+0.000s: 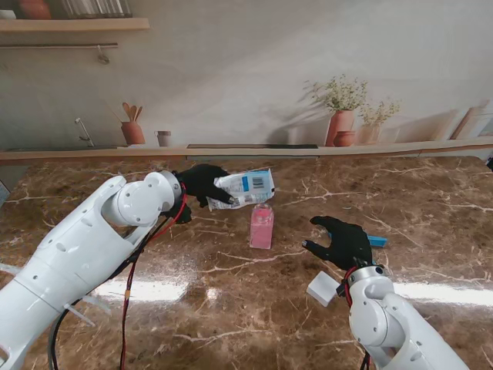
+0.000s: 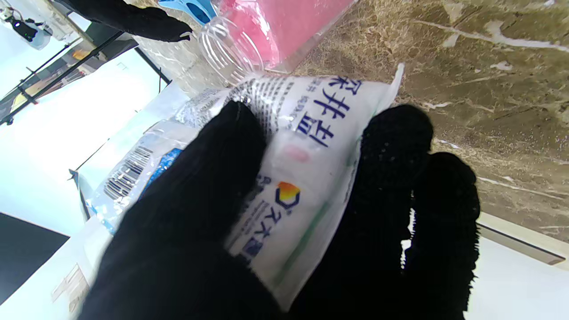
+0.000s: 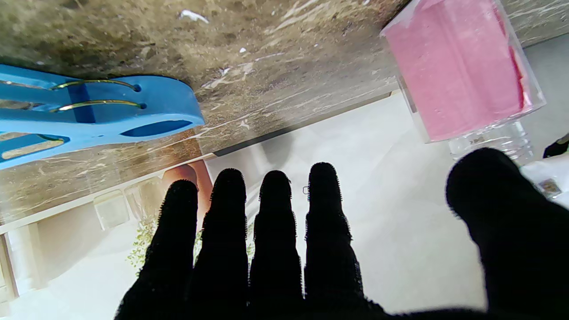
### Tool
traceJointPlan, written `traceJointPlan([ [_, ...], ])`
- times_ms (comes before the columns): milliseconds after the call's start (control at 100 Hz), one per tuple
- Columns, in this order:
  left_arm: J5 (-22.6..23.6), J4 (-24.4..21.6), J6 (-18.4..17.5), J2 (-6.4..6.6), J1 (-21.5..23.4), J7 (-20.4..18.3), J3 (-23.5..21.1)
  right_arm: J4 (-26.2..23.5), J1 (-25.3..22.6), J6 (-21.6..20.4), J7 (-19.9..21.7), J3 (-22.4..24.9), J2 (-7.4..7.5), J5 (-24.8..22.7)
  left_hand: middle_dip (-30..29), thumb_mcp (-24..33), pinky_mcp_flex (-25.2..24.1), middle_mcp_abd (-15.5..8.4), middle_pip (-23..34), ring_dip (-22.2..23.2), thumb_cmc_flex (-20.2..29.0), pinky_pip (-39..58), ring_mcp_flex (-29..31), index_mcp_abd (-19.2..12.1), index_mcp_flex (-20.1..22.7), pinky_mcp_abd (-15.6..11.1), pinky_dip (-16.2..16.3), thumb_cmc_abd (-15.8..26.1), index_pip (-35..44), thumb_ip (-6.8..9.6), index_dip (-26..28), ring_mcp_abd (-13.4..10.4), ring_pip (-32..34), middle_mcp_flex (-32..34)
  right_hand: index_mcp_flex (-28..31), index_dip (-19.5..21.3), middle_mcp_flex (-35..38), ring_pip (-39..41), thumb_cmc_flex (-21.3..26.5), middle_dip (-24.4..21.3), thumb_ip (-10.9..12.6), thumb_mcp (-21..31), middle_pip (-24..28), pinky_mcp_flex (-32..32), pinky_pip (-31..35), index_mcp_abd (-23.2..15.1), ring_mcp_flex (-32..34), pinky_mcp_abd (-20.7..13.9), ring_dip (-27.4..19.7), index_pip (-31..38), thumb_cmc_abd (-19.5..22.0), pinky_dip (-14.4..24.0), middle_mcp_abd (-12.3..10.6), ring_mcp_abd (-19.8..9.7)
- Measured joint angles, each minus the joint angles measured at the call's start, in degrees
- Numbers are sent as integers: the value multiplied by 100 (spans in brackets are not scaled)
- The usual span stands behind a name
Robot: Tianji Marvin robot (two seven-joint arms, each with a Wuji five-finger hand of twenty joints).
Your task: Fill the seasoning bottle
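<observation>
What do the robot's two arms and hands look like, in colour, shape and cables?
Both arms are glossy white with rounded, bulging joint housings. The left hand and the right hand each have five fingers covered in black knitted fabric. Red and black cables run along the left arm; a red cable shows at the right wrist.

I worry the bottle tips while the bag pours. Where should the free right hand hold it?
Grip the seasoning bottle around its square pink body, coming from the right hand side. The flat walls stand upright, the left hand holds the bag over its open neck, so keep the top clear.
</observation>
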Motion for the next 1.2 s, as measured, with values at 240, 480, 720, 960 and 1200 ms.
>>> traceJointPlan([
  [240, -505, 548, -980, -170, 221, 859, -194, -192, -12, 103, 79, -22, 19, -121, 94, 0, -274, -11, 13, 12, 0, -162, -180, -18, -7, -66, 13, 3, 0, 0, 62, 0, -96, -43, -2, 0, 0, 14, 12, 0, 0, 0, 4, 1, 0, 15, 0, 0, 0, 0, 1, 0, 3, 0],
  [480, -1313, 586, -1200, -373, 639, 1363, -340, -647, -35, 144, 80, 14, 29, -409, 304, -300, -652, -60, -36, 120, 140, -467, -540, -25, -91, -194, 91, 122, 38, 14, 118, 21, -308, -160, -70, 5, 154, 660, 439, 143, 0, 13, 233, 419, 990, 370, 510, 229, 544, -2, -213, 976, 14, 73],
  [720, -2336, 178, -1474, -496, 1217, 1608, -401, -1303, -10, 108, 125, 126, -3, 413, 550, -1229, -1217, -118, -329, 201, 721, -947, -1097, -26, -143, -385, 146, 300, 40, 169, 120, 133, -683, -383, -369, 70, 276, 1243, 935, 272, 10, -229, 397, 1006, 1997, 839, 1120, 289, 946, -80, -577, 1811, 195, 75],
  [960, -3342, 96, -1881, -632, 1554, 1473, -322, -1592, 152, 93, 197, 38, -154, 1329, 591, -1324, -1573, -139, -405, 202, 787, -1133, -1386, -26, -146, -471, 146, 336, 36, 170, 120, 184, -829, -386, -745, -2, 272, 1211, 1097, 362, -32, -622, 609, 1018, 2193, 1245, 1213, 365, 991, -236, -802, 1813, 263, 130],
  [1200, -3646, 128, -2069, -717, 1756, 1434, -225, -1667, 271, -211, 167, -128, -261, 2303, 605, -1324, -1647, -141, -412, 202, 789, -1173, -1478, -26, -145, -473, 146, 336, 36, 170, 121, 207, -832, -386, 152, -104, 1604, 2787, 1748, 1285, -97, -593, 1648, 1614, 3318, 832, 2091, 394, 2006, 536, -963, 2096, 70, 5],
])
